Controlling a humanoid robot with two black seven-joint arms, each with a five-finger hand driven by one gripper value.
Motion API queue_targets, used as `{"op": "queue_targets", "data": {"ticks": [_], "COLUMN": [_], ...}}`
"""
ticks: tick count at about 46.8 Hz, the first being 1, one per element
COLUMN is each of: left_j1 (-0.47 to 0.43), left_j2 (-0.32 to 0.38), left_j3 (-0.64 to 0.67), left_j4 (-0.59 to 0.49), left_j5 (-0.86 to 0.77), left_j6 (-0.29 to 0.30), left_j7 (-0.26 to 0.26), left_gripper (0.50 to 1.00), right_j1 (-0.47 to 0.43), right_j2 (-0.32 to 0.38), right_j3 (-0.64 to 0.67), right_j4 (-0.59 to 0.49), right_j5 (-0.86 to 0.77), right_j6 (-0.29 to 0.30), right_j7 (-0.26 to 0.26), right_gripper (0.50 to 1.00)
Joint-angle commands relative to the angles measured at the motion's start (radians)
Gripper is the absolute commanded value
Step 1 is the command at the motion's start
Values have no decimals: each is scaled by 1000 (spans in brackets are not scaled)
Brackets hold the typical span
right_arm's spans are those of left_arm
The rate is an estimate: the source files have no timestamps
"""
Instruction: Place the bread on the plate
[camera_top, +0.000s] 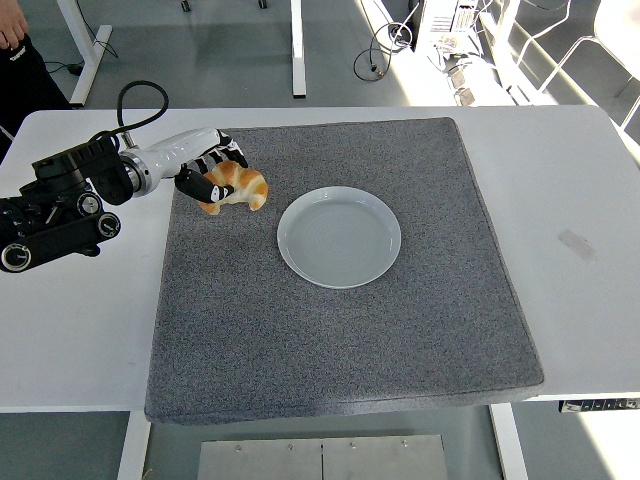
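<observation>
One white surface carries a grey mat, with a white plate lying near its middle. Left of the plate, at the mat's far left, the left hand has its fingers clasped around a croissant, apart from the plate

Left hand reaches in from the left, fingers curled closed.

bread left of plate, both over the mat
</observation>
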Motion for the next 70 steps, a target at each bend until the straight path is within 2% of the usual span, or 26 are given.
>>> {"op": "queue_targets", "data": {"ticks": [1, 12, 18, 28, 45, 56, 70], "left_j1": [-9, -42, -49, -70, -56, -42, -15], "left_j2": [2, -17, -70, -109, -216, -279, -339], "left_j3": [-2, -24, -24, -22, -5, 47, 48], "left_j4": [0, -3, -3, -3, 5, 90, 132], "left_j5": [1, 0, 1, 5, 20, 20, 23], "left_j6": [0, 0, 0, 2, 6, 12, 12], "left_j7": [0, 2, 3, 3, 3, 2, -1], "left_gripper": [539, 555, 555, 555, 567, 569, 569], "right_j1": [-1, 0, 0, 0, 0, 0, 0], "right_j2": [0, 0, 0, 0, 0, 0, 0], "right_j3": [0, 0, 0, 0, 0, 0, 0], "right_j4": [0, 0, 0, 0, 0, 0, 0], "right_j5": [0, 0, 0, -1, 0, 0, 0], "right_j6": [0, 0, 0, 0, 0, 0, 0], "right_j7": [0, 0, 0, 0, 0, 0, 0], "right_gripper": [1000, 1000, 1000, 1000, 1000, 1000, 1000]}}
